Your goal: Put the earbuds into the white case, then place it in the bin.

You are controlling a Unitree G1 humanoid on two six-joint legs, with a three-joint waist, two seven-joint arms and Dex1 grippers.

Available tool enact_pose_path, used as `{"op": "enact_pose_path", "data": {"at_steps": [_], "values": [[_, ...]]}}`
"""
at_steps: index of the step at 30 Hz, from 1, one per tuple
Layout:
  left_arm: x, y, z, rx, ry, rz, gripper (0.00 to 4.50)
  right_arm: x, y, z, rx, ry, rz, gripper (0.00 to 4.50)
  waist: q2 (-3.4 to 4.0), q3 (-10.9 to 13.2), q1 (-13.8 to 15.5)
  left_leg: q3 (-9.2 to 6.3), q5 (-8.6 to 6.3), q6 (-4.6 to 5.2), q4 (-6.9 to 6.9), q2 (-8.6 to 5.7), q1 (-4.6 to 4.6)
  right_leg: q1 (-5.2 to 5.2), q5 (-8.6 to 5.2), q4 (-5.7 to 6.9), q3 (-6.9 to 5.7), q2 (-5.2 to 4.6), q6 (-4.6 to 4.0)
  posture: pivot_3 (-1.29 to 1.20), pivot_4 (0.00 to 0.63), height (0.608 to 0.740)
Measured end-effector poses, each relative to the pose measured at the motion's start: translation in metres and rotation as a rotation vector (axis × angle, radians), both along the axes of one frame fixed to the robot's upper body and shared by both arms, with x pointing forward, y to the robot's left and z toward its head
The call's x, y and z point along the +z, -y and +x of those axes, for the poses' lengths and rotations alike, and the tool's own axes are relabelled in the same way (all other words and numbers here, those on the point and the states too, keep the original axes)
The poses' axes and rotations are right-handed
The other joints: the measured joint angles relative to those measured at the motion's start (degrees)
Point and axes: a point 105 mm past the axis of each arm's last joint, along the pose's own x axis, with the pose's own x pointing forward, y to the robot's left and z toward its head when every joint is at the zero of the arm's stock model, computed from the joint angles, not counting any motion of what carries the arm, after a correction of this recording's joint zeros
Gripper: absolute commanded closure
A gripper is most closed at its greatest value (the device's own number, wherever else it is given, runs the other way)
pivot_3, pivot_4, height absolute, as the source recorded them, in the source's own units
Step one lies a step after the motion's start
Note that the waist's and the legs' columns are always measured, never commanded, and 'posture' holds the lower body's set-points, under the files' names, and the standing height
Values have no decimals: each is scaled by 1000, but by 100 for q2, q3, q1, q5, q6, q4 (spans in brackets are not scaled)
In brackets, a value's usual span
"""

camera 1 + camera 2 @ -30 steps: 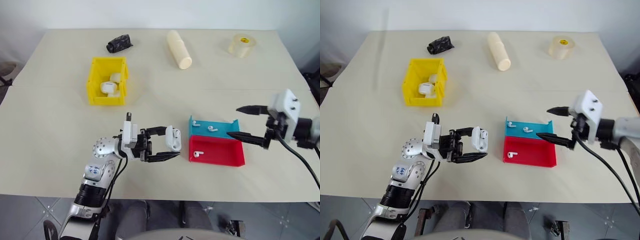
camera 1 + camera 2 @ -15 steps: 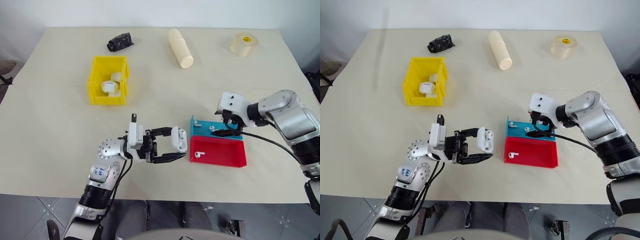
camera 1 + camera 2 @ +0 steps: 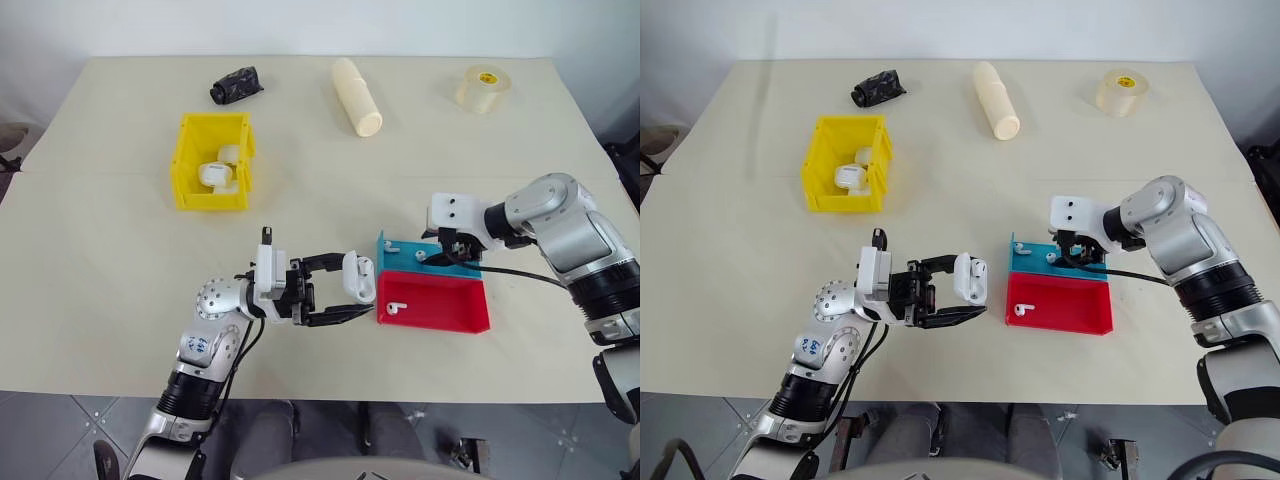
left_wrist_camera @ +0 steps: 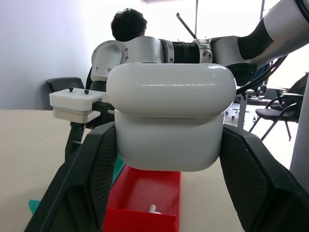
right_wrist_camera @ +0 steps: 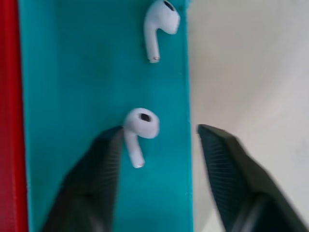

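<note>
Overhead, the left pincer (image 3: 345, 297) clamps the case (image 3: 358, 279) above the desk (image 3: 100, 260), just beside the red tray (image 3: 440, 312); the bin (image 3: 212, 160) sits well apart. From the right wrist, the right pincer (image 5: 157, 140), partly open, straddles an earbud (image 5: 139, 128) in the blue tray (image 5: 72, 96); one finger (image 5: 227, 159) is outside its wall.

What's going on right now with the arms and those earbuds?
Left gripper shut on white case. Right gripper open, straddling an earbud in blue tray. Nothing blocking.
</note>
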Motion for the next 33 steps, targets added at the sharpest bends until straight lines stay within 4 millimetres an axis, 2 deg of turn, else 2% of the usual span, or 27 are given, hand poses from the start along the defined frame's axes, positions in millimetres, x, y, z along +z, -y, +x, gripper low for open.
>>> {"op": "enact_pose_path", "data": {"at_steps": [8, 11, 14, 15, 27, 30, 33], "values": [[0, -1, 0, 2, 4, 8, 1507, 0, -4, 2, 18, 10, -6, 2312, 0, 0, -12, 0, 1, -2, 0, 1, 2, 1, 0, 2, 0, 2, 0, 0, 150, 740], [0, -2, 0, 3, 4, 10, 1507, -1, -7, 1, 29, -2, 3, 2924, 0, 0, -17, -1, 2, -3, 0, 1, 4, 3, 0, 2, 0, 2, 0, 0, 150, 740], [0, -2, 0, 6, 4, 11, 1507, -2, -7, 0, 46, -13, 2, 3896, 0, 0, -18, -1, 2, -3, 0, 1, 5, 5, 0, 2, 0, 1, 0, 0, 150, 740], [0, -2, 0, 8, 4, 10, 1507, -2, -7, 0, 48, -13, 1, 3994, 0, 0, -18, -1, 2, -3, 0, 1, 6, 6, 0, 2, 0, 1, 0, 0, 150, 740], [1, -2, 0, 10, 4, 12, 1507, -2, -6, 1, 50, -6, 5, 3994, 0, 0, -16, -2, 1, -3, 0, 1, 13, 13, 0, 1, 1, 1, 0, 0, 150, 740], [1, -2, 0, 10, 5, 12, 1507, 0, -2, 2, 10, -4, 51, 3994, 0, 0, -7, -2, 1, -2, -1, 1, 10, 9, 0, 1, 1, -2, 0, 0, 150, 740], [2, -2, 1, 9, 8, 11, 1507, 20, -3, 0, -10, 32, 180, 3994, 1, 0, 5, -2, 1, -3, -6, 4, 3, 1, 0, -1, 2, -3, 0, 0, 150, 740]]}}
